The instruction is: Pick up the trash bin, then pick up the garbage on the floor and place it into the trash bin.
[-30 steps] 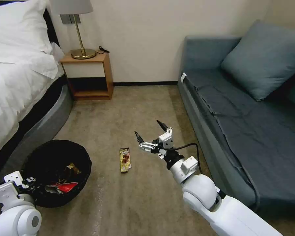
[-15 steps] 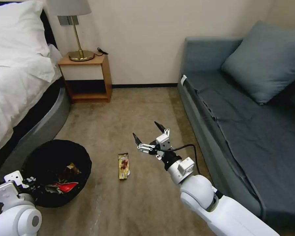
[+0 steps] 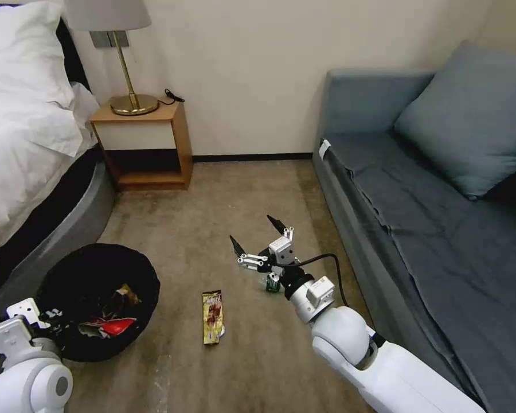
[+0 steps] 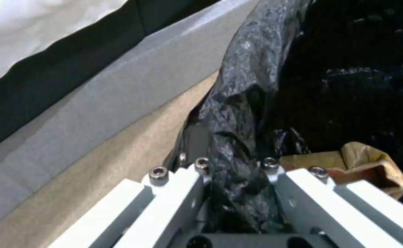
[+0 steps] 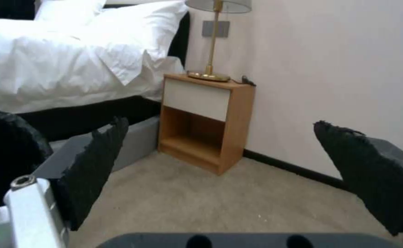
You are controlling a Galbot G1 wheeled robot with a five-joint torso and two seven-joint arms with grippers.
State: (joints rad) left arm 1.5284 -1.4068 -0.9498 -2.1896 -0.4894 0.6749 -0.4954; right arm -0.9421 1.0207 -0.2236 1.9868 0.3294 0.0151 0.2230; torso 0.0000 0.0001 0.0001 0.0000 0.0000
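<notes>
Garbage lies in two places on the floor (image 3: 258,195): a brown-yellow wrapper (image 3: 213,316) flat on the carpet between the two arms, and a small clear bottle (image 3: 273,282) with a green label, half hidden just under the right arm's wrist. The trash bin (image 3: 97,301) sits low on the robot's left, beside the bed (image 3: 34,166), with a red packet (image 3: 112,327) and tan paper (image 4: 367,165) already inside. The left tool (image 4: 236,172) is clamped on the bin's bag-lined rim, the crinkled black plastic bunched between its white fingers (image 4: 174,193). The right tool (image 3: 258,238) hovers above the carpet near the sofa (image 3: 418,189) with its black tips spread wide and nothing between them, pointing forward toward the nightstand (image 3: 143,143) rather than down. To my eye the step in hand is the reach for the next piece, and the bottle looks the nearer one. Doing it well means tipping the wrist downward first, since the tips now point past the litter. The bottle is likely to roll, so the tips should straddle its body across the width and close gently. The wrapper, lying flat, would call for pressing lightly into the pile and pinching an edge. The left arm should keep the bin level so nothing spills.
</notes>
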